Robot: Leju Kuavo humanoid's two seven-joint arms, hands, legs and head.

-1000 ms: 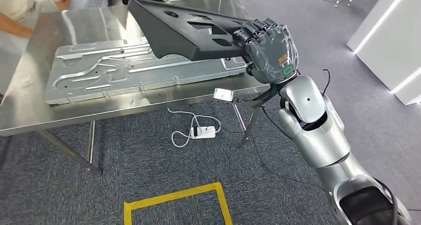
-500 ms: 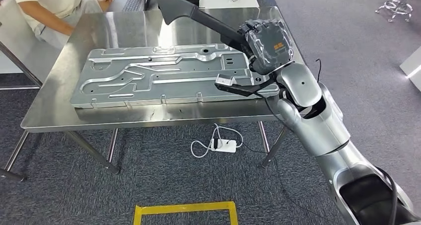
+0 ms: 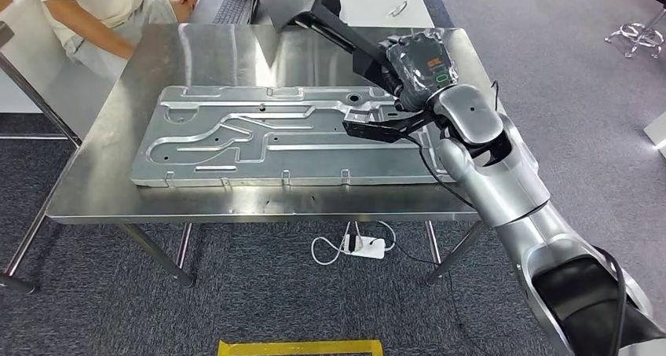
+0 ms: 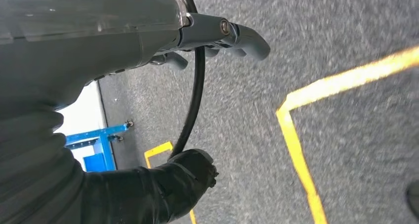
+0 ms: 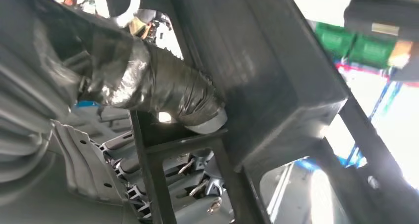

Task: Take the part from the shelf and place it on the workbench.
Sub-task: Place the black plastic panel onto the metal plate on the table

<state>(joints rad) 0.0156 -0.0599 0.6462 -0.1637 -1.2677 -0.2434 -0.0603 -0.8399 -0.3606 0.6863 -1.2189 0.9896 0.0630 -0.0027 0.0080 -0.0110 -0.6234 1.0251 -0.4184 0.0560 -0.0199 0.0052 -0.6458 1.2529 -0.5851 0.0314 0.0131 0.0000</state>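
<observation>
A long black plastic part (image 3: 330, 27) hangs tilted above the far right of the steel workbench (image 3: 94, 195), and my right hand (image 3: 416, 65) grips its near end. In the right wrist view the thick grey thumb (image 5: 163, 93) presses against the black part (image 5: 257, 70), with my hand's grey fingers below it. My left hand (image 4: 148, 31) hangs over the grey carpet, holding nothing, its fingers (image 4: 237, 33) stretched out.
A large stamped metal panel (image 3: 275, 136) lies flat across the workbench. A person (image 3: 94, 10) sits at the far left corner beside a keyboard (image 3: 232, 2). A white power strip (image 3: 365, 246) lies under the table. Yellow floor tape (image 3: 298, 346) runs near my feet.
The camera has turned and the table sits more centred. My right hand has carried the black part farther over the workbench's far right side.
</observation>
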